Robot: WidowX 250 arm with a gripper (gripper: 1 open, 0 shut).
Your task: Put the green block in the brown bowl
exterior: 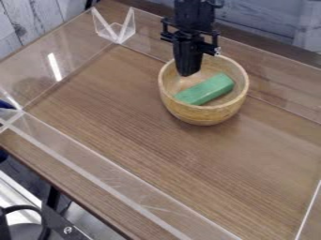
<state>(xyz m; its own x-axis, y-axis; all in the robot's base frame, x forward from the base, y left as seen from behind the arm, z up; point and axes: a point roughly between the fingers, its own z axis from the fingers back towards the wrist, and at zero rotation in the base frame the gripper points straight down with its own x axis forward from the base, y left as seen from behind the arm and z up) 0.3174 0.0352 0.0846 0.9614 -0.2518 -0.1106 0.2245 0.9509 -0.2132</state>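
The green block [205, 91] lies flat inside the brown bowl [175, 106], a round tan wooden bowl on the right half of the wooden table. Nothing touches the block. My black gripper [189, 69] hangs above the bowl's far left rim, pointing straight down. Its fingers are shut together with nothing between them. The fingertips sit just above rim height, clear of the block.
A clear plastic wall [51, 66] runs around the wooden table top [126, 141]. A small clear bracket [115, 26] stands at the far left corner. Behind the table is a grey plank wall.
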